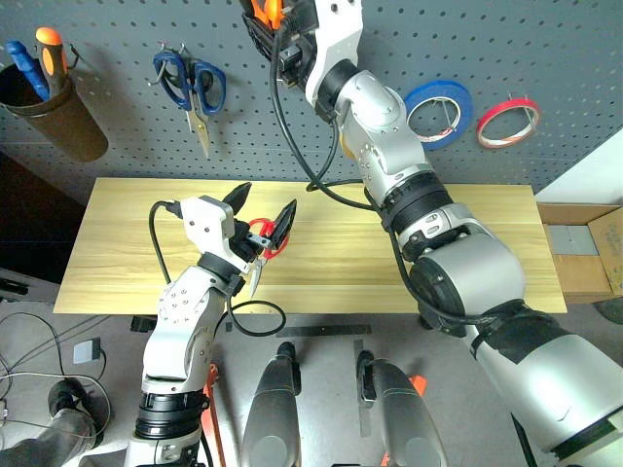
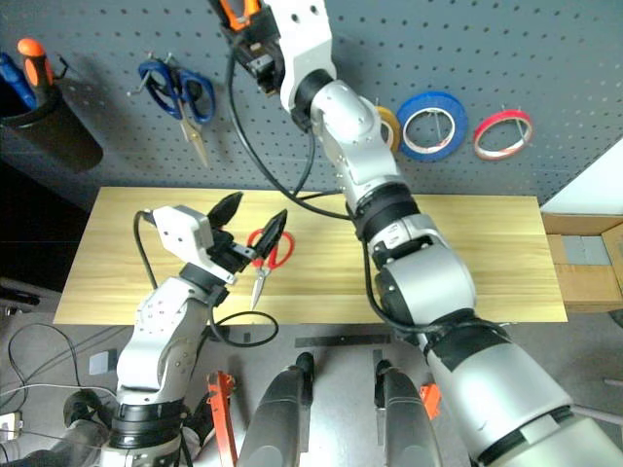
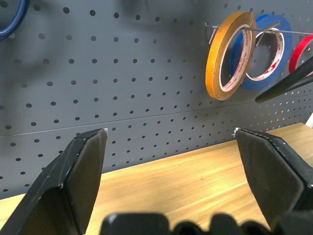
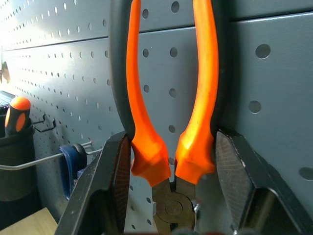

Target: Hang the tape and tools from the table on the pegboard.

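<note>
Pliers (image 4: 168,147) with orange-and-black handles, clamped in the right gripper (image 4: 171,181), are raised against the pegboard (image 1: 545,58), not visibly hooked. Red tape (image 1: 507,121) already hangs there. Red-handled scissors (image 2: 265,255) lie on the table (image 1: 487,243) beneath the left gripper (image 1: 265,212), its jaws wide and empty.

You have three tape rolls on the pegboard (image 2: 545,58): yellow (image 3: 230,54), blue (image 2: 433,125), red (image 2: 502,133). Two scissors: blue-handled (image 2: 180,97) on the pegboard, red-handled (image 2: 268,255) below it. One pliers (image 4: 171,98) against it, two screwdrivers (image 1: 44,58) at its left edge.
</note>
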